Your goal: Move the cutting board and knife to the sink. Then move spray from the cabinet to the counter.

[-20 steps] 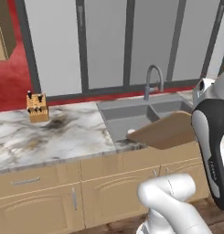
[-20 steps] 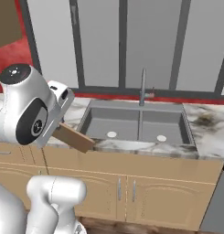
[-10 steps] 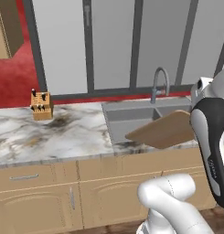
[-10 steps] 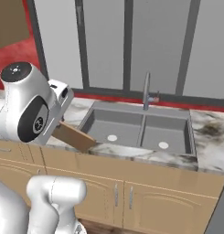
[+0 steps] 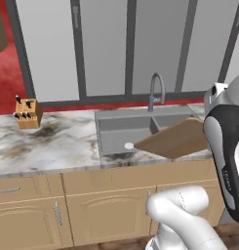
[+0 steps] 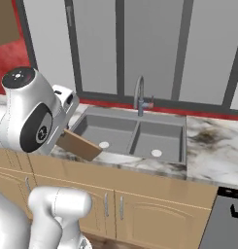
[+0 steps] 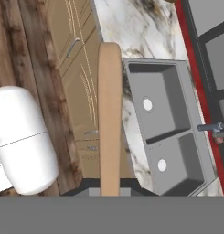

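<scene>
Light wood is what the gripper [image 7: 109,189] carries: the cutting board [image 5: 175,138] is pinched by its near edge between the jaws, which are pressed tightly on the thin board; in the hand view the board [image 7: 109,114] runs as a narrow strip straight away from the fingertips. In the left base view the board hangs tilted, its free end at the counter's front edge, short of the basin and not yet resting on anything; in the right base view its corner [image 6: 77,145] comes out from behind the arm, at the sink's near left corner.

Compared with a second ago the whole picture has shifted in both base views: the sink sits more to the middle and the knife block [image 5: 27,113] has slid to the left edge; I judge that the base has driven sideways along the counter [image 5: 48,144], not that the things moved. The board keeps the same pose beside the arm; so the grip has held during the drive.

For the task this means the first carry is almost finished; what remains is to bring the board over the basin, lower it in and release it. The knife I cannot find here, and the spray also not.
</scene>
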